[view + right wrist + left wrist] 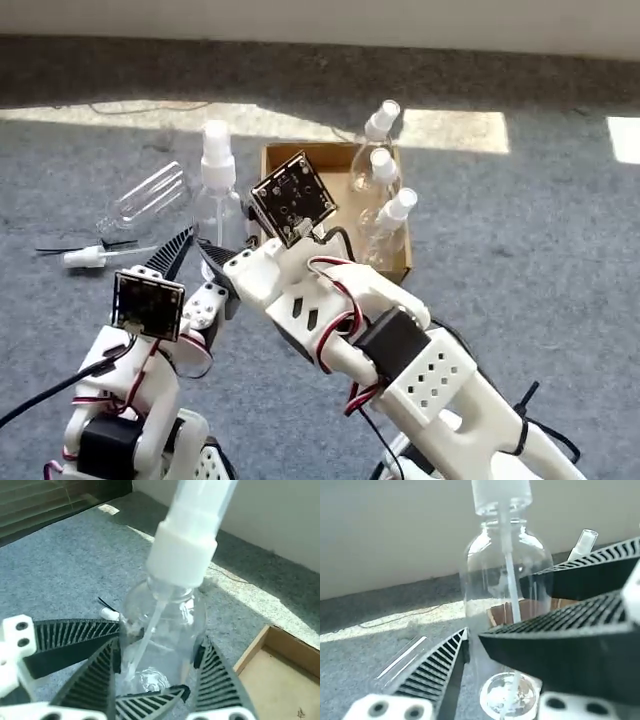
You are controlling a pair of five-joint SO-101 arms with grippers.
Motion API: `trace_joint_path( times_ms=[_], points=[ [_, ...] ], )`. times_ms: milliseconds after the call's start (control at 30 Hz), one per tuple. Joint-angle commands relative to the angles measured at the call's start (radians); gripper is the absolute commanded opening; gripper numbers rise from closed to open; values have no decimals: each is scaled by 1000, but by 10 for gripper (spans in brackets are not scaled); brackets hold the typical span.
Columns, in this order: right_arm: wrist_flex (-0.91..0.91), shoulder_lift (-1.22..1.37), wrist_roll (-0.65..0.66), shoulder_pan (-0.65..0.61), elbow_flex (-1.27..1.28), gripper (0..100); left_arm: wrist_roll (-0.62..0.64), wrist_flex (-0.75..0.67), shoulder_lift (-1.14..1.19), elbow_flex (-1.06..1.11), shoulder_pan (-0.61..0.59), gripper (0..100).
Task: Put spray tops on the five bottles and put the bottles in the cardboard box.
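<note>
The right gripper (159, 652) had its fingers closed tight around the fat part of a clear bottle (218, 205). The bottle was upright over the grey surface (520, 250), just beside the cardboard box (335, 170), with its spray top (217, 145) already on. Holding it low down probably kept it from tipping for the lift. The left gripper (472, 634) was right at the same bottle, maybe to steady it; I could not tell if it squeezed. Three bottles (380, 175) sat in the box.
</note>
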Motion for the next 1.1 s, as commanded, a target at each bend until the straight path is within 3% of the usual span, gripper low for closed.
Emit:
trace_joint_path(
  times_ms=[0,333,600,1067],
  points=[
    [-25,-31,-9,-24,-22,5,-6,-17,15,2,19,100],
    [-41,-31,-9,-21,-48,12,-5,-17,15,2,16,98],
    [-74,-28,-9,-19,-48,198,-5,-17,15,2,19,98],
    [-153,-19,-11,-18,-41,202,-5,-17,15,2,21,70]
  ],
)
